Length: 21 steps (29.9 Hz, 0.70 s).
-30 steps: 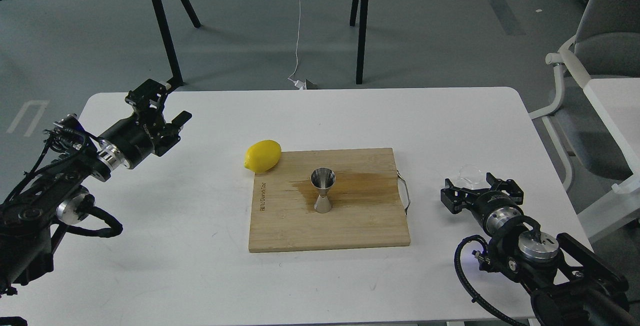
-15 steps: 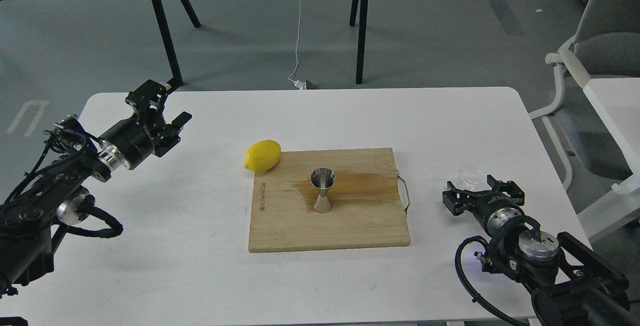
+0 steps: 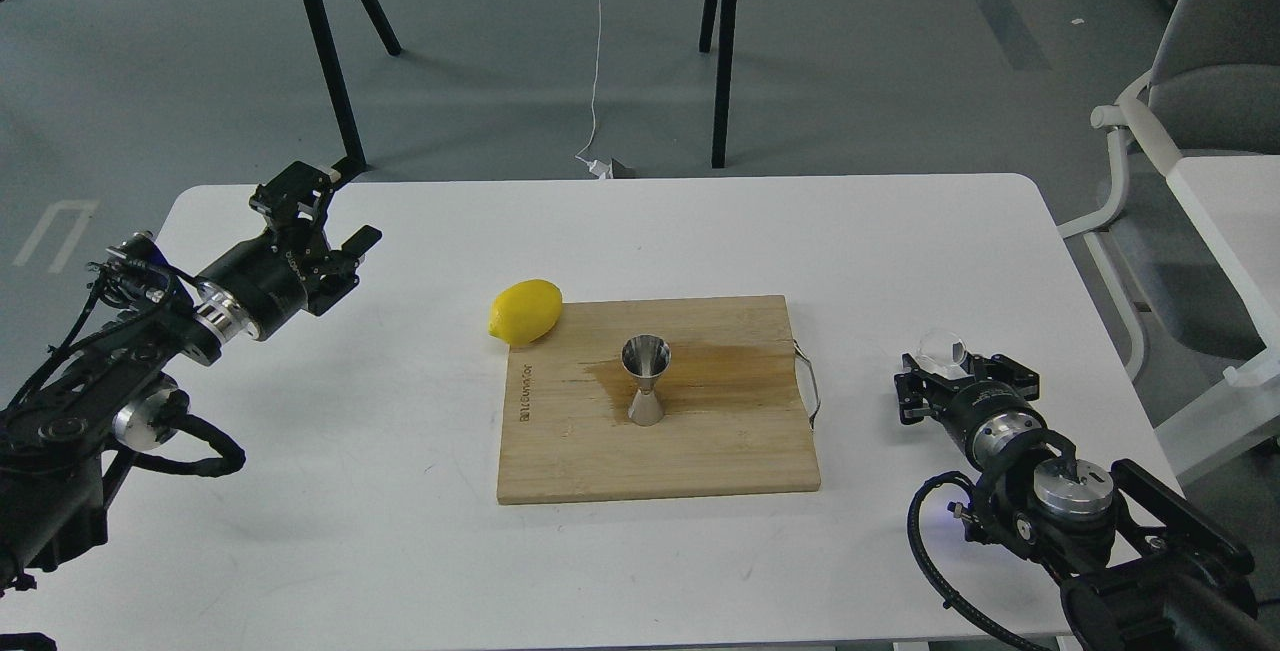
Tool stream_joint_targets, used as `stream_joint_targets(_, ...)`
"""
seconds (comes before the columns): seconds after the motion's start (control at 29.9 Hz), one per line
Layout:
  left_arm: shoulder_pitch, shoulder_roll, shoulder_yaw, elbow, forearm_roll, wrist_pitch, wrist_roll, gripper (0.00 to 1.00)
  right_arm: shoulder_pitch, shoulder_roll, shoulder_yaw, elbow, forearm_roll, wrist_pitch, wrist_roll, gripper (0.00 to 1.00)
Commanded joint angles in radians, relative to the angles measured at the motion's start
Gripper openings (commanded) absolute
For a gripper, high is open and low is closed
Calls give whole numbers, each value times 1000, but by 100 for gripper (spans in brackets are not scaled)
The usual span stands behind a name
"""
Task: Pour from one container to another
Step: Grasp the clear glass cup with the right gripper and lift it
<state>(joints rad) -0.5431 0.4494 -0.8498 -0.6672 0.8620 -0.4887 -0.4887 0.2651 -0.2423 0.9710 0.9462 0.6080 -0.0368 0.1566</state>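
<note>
Only text: a dark mark printed along the left edge of the wooden cutting board [image 3: 700, 451], running sideways, too small to read. Small white lettering on the left gripper [image 3: 318, 209] body, also illegible. No other labels or numbers.

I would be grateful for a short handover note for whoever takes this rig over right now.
Right claw: at the glass tumbler on the table's right side, fingers either side of it; whether it grips is unclear.
Left claw: open, empty, raised over the table's left side.
Jigger: upright on the cutting board, which has a wet-looking stain. Lemon lies at the board's far left corner.
Done: the reach to the tumbler.
Left: secure the grip, lift, carry to the jigger, pour.
</note>
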Motion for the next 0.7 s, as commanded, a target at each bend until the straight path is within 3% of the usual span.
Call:
stream_joint_targets(0.0,0,0,0,1,0,0,0,94,-1,0,0,0,-1,2,0,48)
stream_joint_targets(0.67,0,0,0,20,-1,0,0,94,-7,2,0,60,-60,2,1,45)
